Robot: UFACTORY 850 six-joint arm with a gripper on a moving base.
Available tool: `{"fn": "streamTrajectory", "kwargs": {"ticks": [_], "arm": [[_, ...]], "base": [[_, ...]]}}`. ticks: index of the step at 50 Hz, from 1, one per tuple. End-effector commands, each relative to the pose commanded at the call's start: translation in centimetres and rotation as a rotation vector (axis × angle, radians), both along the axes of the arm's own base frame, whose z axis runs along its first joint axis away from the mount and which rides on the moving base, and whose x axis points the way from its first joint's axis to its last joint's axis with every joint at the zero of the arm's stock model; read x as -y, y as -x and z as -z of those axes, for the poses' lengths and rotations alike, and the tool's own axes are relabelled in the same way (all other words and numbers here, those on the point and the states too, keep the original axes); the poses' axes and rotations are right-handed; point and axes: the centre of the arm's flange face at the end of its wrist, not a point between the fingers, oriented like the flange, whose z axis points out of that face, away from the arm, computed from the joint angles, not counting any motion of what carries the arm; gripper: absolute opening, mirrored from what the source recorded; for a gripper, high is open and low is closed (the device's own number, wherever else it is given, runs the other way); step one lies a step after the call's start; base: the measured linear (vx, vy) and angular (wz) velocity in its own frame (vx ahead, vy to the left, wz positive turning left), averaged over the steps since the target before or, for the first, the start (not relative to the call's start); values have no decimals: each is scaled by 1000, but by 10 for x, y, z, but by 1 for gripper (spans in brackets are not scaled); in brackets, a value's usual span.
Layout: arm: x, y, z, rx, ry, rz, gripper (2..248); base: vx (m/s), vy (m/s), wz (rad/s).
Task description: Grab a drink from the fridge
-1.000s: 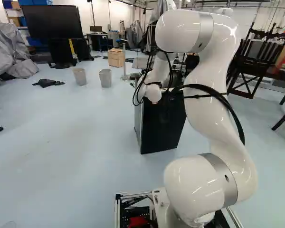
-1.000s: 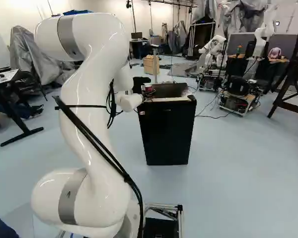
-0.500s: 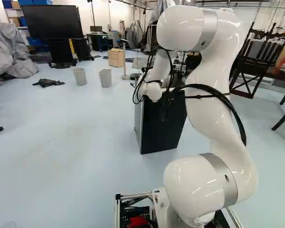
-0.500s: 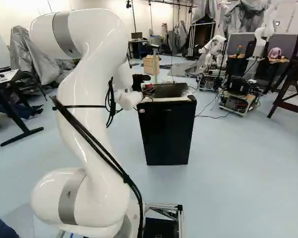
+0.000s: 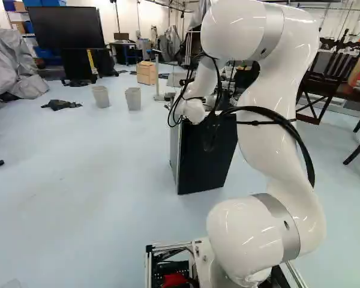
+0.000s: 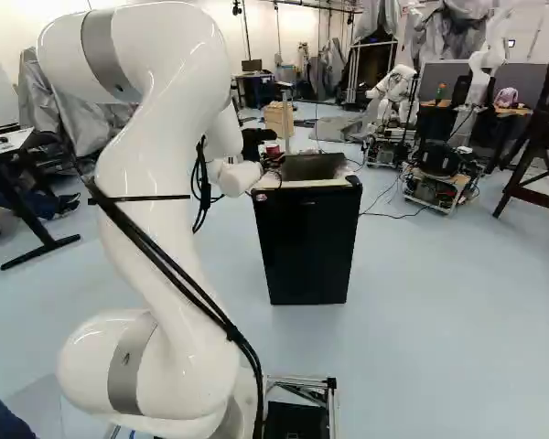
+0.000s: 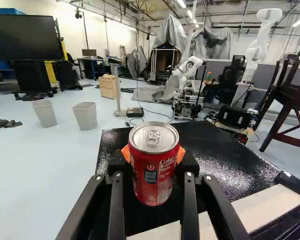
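Observation:
In the right base view my gripper is at the top of the black fridge, on its side toward the arm, with the red can at its fingers. The wrist view shows the gripper shut on this red drink can, an orange pad against either side of it. The can stands upright between the fingers, over the fridge's dark speckled top. Whether its base touches that top I cannot tell. In the left base view my wrist hides part of the fridge.
Two grey bins stand on the floor left of the fridge, with a wooden cabinet farther back. Another robot is beyond the fridge. A dark wooden chair stands to the right.
The arm has drawn back a little and its gripper has risen, with the red can moving up along with it in the right base view. The base and the fridge have stayed put.

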Motion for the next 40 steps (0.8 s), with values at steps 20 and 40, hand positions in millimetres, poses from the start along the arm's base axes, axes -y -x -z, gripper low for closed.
{"fn": "streamTrajectory", "kwargs": {"ticks": [20,40], "arm": [[0,4,-2,-1,-1,-3,100],[2,23,-8,-15,-6,-17,100]], "base": [[0,0,0],[0,0,0]]}}
